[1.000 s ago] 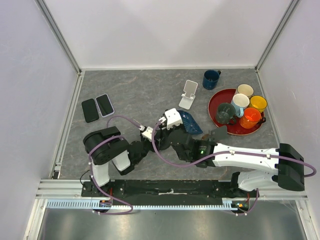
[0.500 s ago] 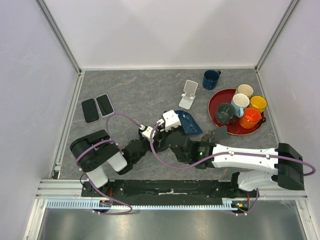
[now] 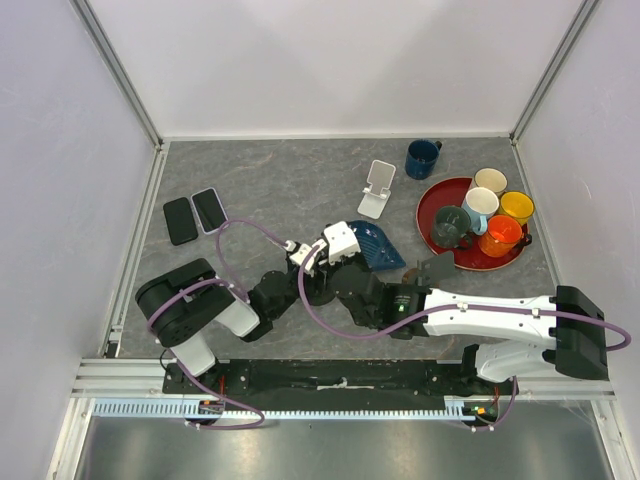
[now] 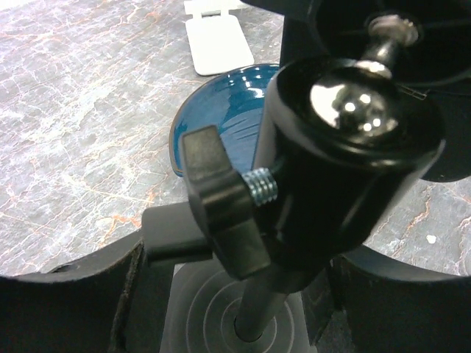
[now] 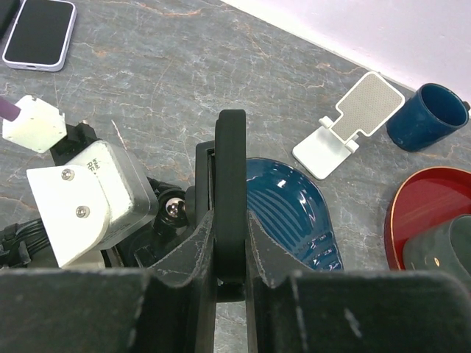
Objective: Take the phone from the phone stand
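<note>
The stand [image 3: 377, 188] is empty; both phones [image 3: 209, 209] lie flat at the counter's [image 3: 280, 180] left. The left tool [image 4: 235, 301], spread, crowds the right tool [image 5: 230, 220], pressed together; any careless motion risks a collision.

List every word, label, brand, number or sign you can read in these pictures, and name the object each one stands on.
None can be read.
The black phone lying flat, the lilac-cased phone, the white folding stand, the dark blue mug, the round red tray and the blue ribbed dish show no lettering.
The thin black phone in the right gripper is seen edge-on, so its faces are hidden.
</note>
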Robot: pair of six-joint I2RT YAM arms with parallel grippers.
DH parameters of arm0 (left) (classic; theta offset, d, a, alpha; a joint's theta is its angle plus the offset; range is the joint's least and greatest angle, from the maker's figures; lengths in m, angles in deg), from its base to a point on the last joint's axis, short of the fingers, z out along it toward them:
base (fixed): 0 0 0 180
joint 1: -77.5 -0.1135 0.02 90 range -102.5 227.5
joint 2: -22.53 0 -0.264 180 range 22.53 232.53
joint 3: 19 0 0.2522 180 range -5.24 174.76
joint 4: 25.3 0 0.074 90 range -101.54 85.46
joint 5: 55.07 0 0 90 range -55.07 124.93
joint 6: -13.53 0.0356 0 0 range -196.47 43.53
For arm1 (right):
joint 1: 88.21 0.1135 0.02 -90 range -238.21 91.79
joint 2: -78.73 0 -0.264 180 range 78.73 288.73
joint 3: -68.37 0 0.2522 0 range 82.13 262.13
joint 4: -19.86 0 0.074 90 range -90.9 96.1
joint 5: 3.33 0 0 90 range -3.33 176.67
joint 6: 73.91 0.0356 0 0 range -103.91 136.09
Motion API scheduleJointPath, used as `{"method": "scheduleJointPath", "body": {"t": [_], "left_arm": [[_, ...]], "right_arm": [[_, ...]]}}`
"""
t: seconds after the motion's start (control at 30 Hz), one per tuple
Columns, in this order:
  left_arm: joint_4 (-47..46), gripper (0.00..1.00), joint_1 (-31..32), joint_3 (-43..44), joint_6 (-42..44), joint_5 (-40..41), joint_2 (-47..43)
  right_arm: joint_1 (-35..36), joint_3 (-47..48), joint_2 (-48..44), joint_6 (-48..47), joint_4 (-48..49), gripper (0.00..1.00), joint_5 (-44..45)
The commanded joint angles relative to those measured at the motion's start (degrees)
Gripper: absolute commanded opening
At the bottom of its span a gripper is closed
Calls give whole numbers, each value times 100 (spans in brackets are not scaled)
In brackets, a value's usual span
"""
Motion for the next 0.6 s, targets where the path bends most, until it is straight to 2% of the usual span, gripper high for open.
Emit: {"method": "scheduleJointPath", "body": {"t": [0.0, 0.2, 0.43, 0.53, 0.57], "left_arm": [[-1291, 66, -22, 71, 150, 54, -110], [-1257, 60, -14, -96, 150, -16, -583], [-791, 59, -14, -157, -70, -253, -1121], [-738, 47, -14, -166, -70, -271, -1113], [-738, 37, -22, -175, -70, -280, -1086]], "right_arm": [[128, 277, 36, 492, 170, 0, -256], [128, 268, 89, 501, 134, 0, -247], [146, 286, 142, 500, 117, 0, -256], [163, 303, 151, 492, 126, 0, -247], [163, 303, 159, 492, 117, 0, -247]]}}
